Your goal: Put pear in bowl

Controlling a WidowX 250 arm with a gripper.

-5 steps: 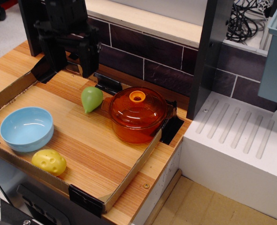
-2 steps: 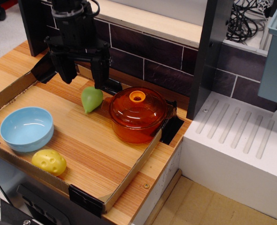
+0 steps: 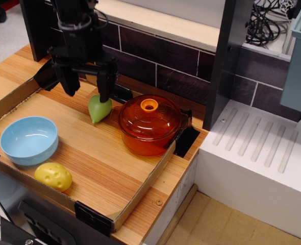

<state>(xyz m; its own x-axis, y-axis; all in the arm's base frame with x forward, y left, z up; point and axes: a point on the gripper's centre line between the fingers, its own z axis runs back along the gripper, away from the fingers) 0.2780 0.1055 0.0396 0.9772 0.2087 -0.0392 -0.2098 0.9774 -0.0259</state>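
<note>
One pear [image 3: 99, 108] lies under tool's [image 3: 87, 90] right finger.

Wooden tray [image 3: 99, 168] carries pear [image 3: 99, 109], bowl [image 3: 29, 140], orange pot [image 3: 149, 125], yellow toy [image 3: 53, 176]

Light-green pear [image 3: 99, 108], light-blue bowl [image 3: 29, 140], translucent orange lidded pot [image 3: 149, 125], yellow potato toy [image 3: 53, 176], striped wood-grain bench [image 3: 102, 163], black gripper [image 3: 86, 89].

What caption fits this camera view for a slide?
Open gripper descends over green toy pear beside orange lidded pot; blue bowl waits empty.
</note>
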